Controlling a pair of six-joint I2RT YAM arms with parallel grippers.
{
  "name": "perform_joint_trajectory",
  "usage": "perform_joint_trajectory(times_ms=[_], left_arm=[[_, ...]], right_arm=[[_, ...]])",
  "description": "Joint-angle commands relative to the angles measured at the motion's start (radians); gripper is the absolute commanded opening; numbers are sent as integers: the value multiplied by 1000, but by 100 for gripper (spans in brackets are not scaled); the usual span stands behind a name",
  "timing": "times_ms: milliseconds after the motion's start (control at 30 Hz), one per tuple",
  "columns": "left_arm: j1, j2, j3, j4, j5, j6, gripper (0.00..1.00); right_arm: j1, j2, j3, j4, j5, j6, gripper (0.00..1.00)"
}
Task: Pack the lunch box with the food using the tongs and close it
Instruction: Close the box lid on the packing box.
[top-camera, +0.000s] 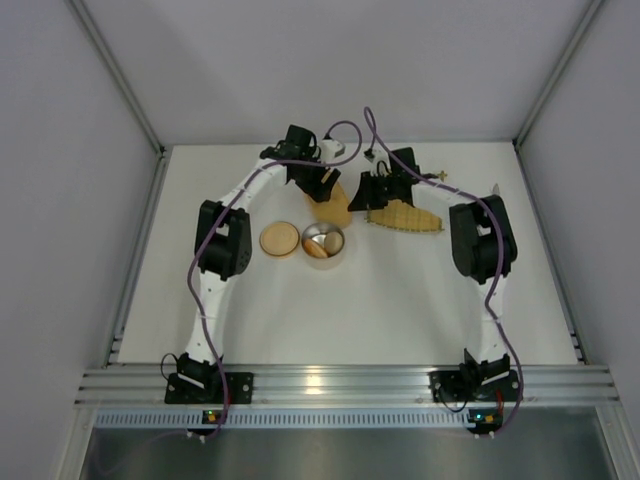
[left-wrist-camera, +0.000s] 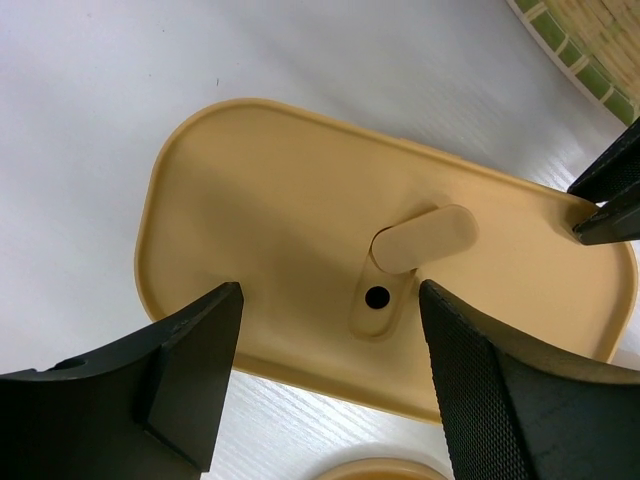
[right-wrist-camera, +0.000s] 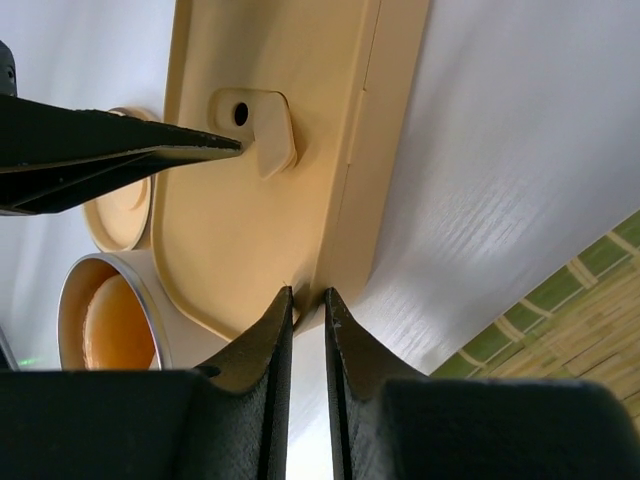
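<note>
Lunch box (top-camera: 330, 208): mid-rear of the tabletop (top-camera: 400, 300).
Round lid (top-camera: 280, 239): in front of the box, to its left.
Round container (top-camera: 342, 241): just right of that lid, food (right-wrist-camera: 112, 322) inside.
Woven mat (top-camera: 405, 218): right of the box.
Left tool (left-wrist-camera: 328, 298): above the box.
Right tool (right-wrist-camera: 306, 298): at the box's right rim.

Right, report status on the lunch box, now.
Left gripper open, hovering above lunch box lid. Right gripper pinched on its rim. Lid down on box. Round cup beside it, not blocking.
</note>
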Motion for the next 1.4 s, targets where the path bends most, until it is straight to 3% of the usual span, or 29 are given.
perform_joint_trajectory(times_ms=[0,467,733,833,1367], left_arm=[[-17,87,-103,-152,57,1,76],[-20,85,-111,-181,102,77,74],[-18,38,-59,-159,125,41,77],[-18,13,-40,-152,127,29,77],[5,-165,-46,-57,139,-124,78]], right_arm=[[39,43,-131,-156,15,-5,13],[45,-12,-228,-78,-12,76,16],[48,-55,-173,-107,-9,61,43],[44,-76,-136,-118,-2,53,46],[10,-155,-46,-147,12,43,48]])
